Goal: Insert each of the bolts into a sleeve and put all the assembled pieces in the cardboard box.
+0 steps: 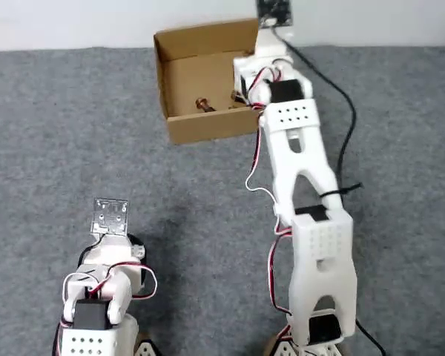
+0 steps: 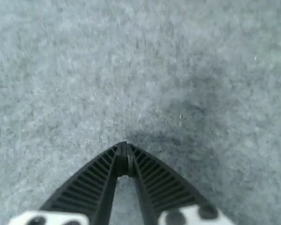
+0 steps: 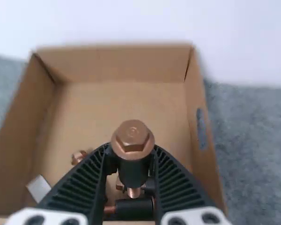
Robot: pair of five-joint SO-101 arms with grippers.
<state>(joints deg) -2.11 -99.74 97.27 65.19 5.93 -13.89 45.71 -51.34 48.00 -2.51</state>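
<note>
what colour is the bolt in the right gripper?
Copper-coloured bolt; it shows best in the right wrist view.

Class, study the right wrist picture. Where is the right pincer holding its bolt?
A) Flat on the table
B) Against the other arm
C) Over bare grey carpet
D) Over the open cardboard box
D: the right pincer grips the bolt with the inside of the cardboard box directly behind it.

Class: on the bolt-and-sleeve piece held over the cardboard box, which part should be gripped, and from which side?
Probably the dark sleeve under the wider hex head, jaws closing from its two sides, as the right gripper has it: the straight walls seat well and the head blocks slipping.
</note>
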